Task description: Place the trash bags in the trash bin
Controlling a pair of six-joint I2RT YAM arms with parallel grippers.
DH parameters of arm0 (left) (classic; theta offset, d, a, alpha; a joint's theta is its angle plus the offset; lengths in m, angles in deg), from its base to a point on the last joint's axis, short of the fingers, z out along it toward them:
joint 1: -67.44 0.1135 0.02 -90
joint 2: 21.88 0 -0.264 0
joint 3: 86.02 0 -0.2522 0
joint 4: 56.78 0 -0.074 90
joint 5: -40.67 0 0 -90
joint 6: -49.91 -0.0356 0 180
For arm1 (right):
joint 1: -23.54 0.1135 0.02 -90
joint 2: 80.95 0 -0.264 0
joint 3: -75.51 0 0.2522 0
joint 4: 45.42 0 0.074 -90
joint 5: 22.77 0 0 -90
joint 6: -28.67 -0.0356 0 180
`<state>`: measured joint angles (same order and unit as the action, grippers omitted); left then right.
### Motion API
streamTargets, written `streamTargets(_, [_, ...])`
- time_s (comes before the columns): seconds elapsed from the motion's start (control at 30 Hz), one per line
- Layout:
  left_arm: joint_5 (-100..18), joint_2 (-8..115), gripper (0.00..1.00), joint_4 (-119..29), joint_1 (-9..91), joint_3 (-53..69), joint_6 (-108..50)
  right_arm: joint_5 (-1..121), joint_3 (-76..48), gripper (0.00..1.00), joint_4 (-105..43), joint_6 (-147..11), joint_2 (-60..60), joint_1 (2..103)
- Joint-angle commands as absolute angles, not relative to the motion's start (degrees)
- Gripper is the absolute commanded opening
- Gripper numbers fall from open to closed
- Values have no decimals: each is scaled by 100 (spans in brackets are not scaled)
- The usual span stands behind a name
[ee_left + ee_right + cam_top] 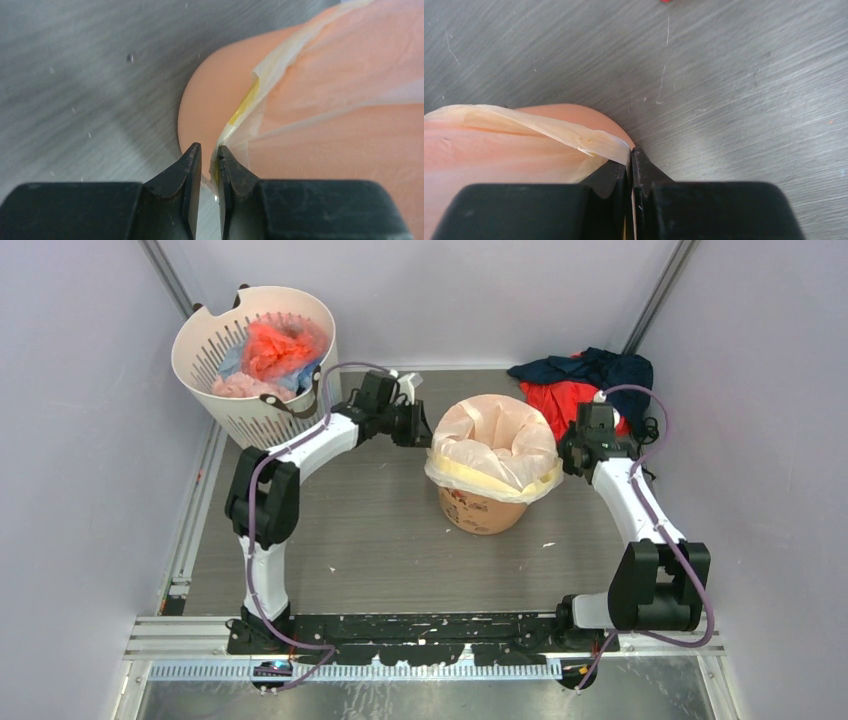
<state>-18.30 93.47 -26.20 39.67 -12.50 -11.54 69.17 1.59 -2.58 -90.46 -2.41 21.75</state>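
**Two robot arms hold the rim of a bag-lined orange bucket**

Seen from above, an orange plastic bucket (484, 512) stands upright near the middle of a grey table (350, 530). The trash bag (495, 440), a thin, pale-yellow, wrinkled film, sits inside the bucket. Its mouth is open and its edge is folded outward over the rim as a cuff.

The left pincer (420, 430) is at the rim's left side and the right pincer (568, 452) is at the right side. In the right wrist view, the right pincer's fingers are pressed together on the bag's edge. In the left wrist view, the left pincer's fingers stand a narrow slit apart. The film's yellow hem lies in that slit, against one finger, and does not look firmly pinched.

At the back left, a white slotted basket (215, 405) holds red, pink and blue plastic bundles (275, 350). A red and navy cloth heap (585, 380) lies at the back right.

The bag is in the bin, so the step in hand looks like seating its cuff around the rim. The next move probably needs the left fingers to meet on the hem. Both arms would then draw the film outward and down evenly, and gently enough that the film does not tear or slip and the bucket does not tip.
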Motion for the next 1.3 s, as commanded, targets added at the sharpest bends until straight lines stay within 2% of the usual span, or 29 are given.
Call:
streamTargets(0.0, [-1857,8588,19,-3457,3958,-658,-1005,6570,621,13,-812,-9292,-659,2169])
streamTargets(0.13, [-1929,8248,19,-3750,3958,-109,-902,6377,899,18,-1009,-9317,-1004,2169])
streamTargets(0.27, [-1992,7978,19,-3743,3958,119,-919,6302,834,41,-665,-9272,-1479,2169])
streamTargets(0.4, [-2044,7763,19,-3576,3965,156,-1001,6039,735,49,-199,-9259,-1979,2169])
streamTargets(0.67, [-2128,7427,19,-3271,3963,233,-1100,5752,605,51,792,-9111,-2723,2168])
streamTargets(0.9, [-2223,7120,19,-3169,3958,420,-1138,6513,259,61,1406,-8990,-3352,2164])
streamTargets(1.03, [-2267,6979,19,-3159,3958,539,-1131,6493,-170,66,1703,-8987,-3560,2169])
streamTargets(1.13, [-2279,6872,19,-3158,3958,647,-1122,6185,-480,66,2039,-8989,-3568,2169])
streamTargets(1.27, [-2296,6705,19,-3216,3958,864,-1062,5460,-479,61,2167,-9182,-3742,2169])
